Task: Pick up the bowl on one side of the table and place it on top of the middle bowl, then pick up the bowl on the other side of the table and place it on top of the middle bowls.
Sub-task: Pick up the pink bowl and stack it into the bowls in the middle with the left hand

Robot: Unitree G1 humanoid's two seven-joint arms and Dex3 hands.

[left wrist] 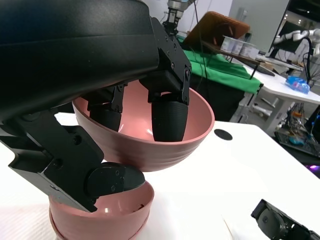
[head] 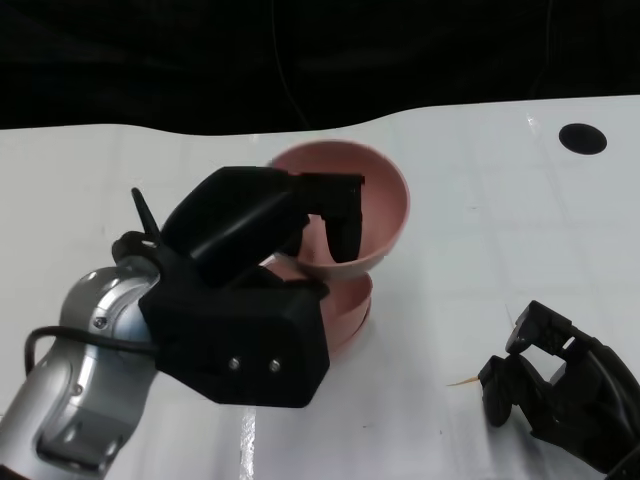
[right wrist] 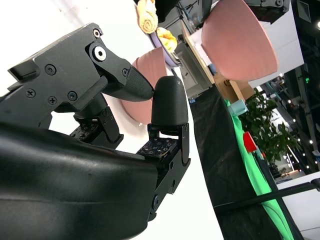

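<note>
Held bowl: pink bowl, round and deep, smooth matte inside, faint rings around the lower outside wall in left wrist view. It is lifted and tilted, opening turned toward the near side of table.
Position of held bowl: just above the middle bowls, which stand near the table centre. Lower part of it seems to be very close to their rim; touching or not, I cannot tell.
Middle bowls: same pink colour. Left wrist view shows a bowl with a second rim just under it, so it looks like a stack of two. Upright on the white table.
Left hand: left hand grips the held bowl at its near rim. Fingers go over the rim and press on inside wall, thumb is under, on the outside. So it is pinching the rim, not spread.
Right hand: right hand is at the lower right, low, near the table surface, well apart from the bowls. It holds nothing. Fingers are curled inward, w/ thumb tip almost meeting one fingertip in right wrist view.
Right wrist view: both pink shapes visible, held bowl above and the stack behind the fingers.
Other: black round hole in the table at far right.
</note>
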